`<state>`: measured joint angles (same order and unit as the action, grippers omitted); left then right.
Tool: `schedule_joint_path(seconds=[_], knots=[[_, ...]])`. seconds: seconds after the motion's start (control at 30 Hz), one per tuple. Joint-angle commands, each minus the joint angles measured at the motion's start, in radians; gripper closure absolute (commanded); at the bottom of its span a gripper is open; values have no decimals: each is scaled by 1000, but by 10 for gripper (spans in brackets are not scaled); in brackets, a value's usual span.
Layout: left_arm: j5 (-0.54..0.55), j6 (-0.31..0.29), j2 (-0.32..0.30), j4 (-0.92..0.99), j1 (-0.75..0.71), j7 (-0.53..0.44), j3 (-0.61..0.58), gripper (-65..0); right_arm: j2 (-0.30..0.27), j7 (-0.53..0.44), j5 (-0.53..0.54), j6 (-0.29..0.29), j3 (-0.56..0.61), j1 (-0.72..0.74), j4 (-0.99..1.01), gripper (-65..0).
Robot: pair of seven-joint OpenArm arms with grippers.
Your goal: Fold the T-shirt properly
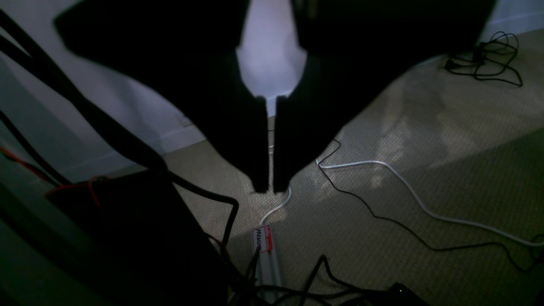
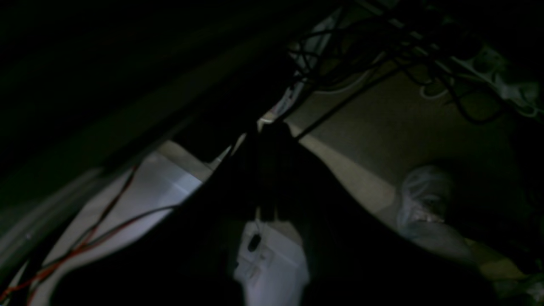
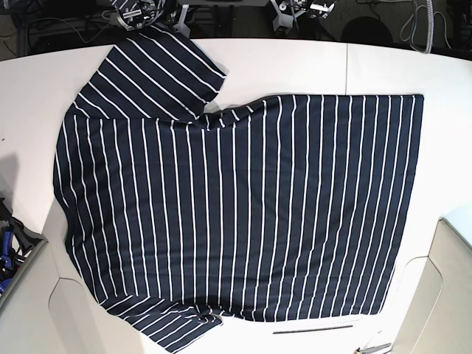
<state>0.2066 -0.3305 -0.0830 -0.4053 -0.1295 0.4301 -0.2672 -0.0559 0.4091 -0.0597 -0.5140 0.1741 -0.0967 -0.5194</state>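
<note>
Shirt lying flat, both arms parked away from it

The T-shirt (image 3: 243, 206) is lying spread on the white table (image 3: 295, 63), its long axis running across the base view. The left gripper (image 1: 268, 187) and right gripper (image 2: 267, 212) are hanging over the floor, jaws pressed together on nothing; neither looks nearer.

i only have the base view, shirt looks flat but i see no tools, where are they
Observer: Off the table. The left tool hangs over carpet, with its jaws shut and empty.
Operator: right one?
Observer: The right tool is shut too, in a dark spot above floor cables; it holds no cloth.
Operator: anything touching the shirt?
Observer: No. The T-shirt shows in neither wrist view.
</note>
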Motion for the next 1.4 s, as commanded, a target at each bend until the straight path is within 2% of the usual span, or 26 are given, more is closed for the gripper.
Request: schedule_joint_path(seconds=[0.0, 0.23, 0.37, 0.43, 0.53, 0.6, 0.63, 0.77, 0.87, 1.0, 1.13, 1.23, 1.37], knots=[[3, -11, 0, -6, -2, 8, -1, -25, -4, 2, 8, -17, -2, 2, -9, 0], [6, -11, 0, -6, -2, 8, -1, -26, -5, 2, 8, -18, -2, 2, -14, 0], [65, -11, -1, -6, -2, 30, -1, -26, -5, 3, 8, -18, -2, 2, -14, 0], [97, -12, -1, -6, -2, 68, -1, -26, -6, 6, 11, -26, -2, -1, -14, 0], [134, -34, -4, -6, -2, 171, -1, -26, -20, 7, 55, -74, -2, -6, -14, 0], [169, -34, -13, -6, -5, 241, -1, -26, -31, 10, 95, -74, -2, -17, -18, 0], [180, -39, -18, -7, -8, 266, -1, -26, -38, 10, 113, -74, -2, -27, -25, 0], [224, -134, -47, -20, -45, 295, -1, -26, -65, 14, 151, -74, -2, -87, -91, 0], [256, -166, -76, -77, -99, 296, 2, -26, -92, 18, 166, -74, -2, -149, -178, 0], [277, -183, -114, -214, -197, 300, 48, -26, -143, 76, 259, -77, -2, -241, -325, 0], [277, -183, -139, -383, -320, 306, 154, -26, -202, 165, 361, -82, -2, -344, -501, 0], [277, -185, -148, -501, -413, 312, 245, -26, -250, 179, 418, -94, -2, -421, -639, 0], [311, -238, -150, -669, -533, 330, 355, -26, -316, 180, 468, -94, -2, -526, -839, 0]])
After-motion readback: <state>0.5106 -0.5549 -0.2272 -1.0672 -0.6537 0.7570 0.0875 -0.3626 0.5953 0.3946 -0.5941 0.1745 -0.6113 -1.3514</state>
